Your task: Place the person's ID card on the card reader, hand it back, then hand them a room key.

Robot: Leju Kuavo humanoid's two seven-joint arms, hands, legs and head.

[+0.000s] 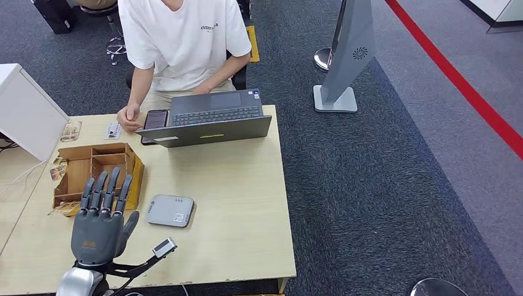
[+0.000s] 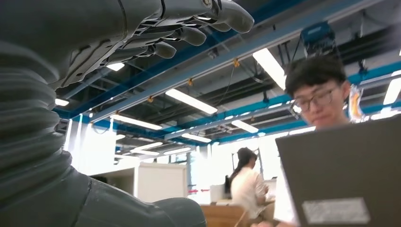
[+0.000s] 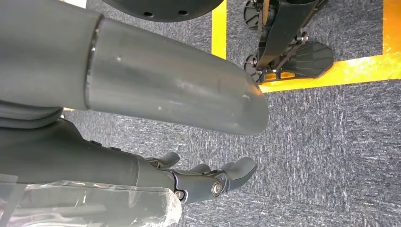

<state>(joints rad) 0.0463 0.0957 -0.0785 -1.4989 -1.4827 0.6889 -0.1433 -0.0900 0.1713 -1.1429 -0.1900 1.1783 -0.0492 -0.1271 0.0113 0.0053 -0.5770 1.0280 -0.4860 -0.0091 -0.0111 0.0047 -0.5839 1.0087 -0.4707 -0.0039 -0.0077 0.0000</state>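
1. My left hand [image 1: 98,225] hovers over the table's [image 1: 247,203] near-left edge, fingers straight and apart, holding nothing.
2. The reader [image 1: 169,210] lies just right of it, bare on top.
3. I can't tell which item is the ID; something small [image 1: 113,129] lies by the person's hand [image 1: 128,117] (worth checking first).
4. My right hand [image 3: 203,182] hangs over carpet, loosely spread, empty.

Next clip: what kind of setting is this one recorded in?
Probably a mock reception desk set up in a lab or open office. A person sits behind a laptop at a wooden table with a grey card reader, and the left wrist view shows exposed ceiling ducts and strip lights.
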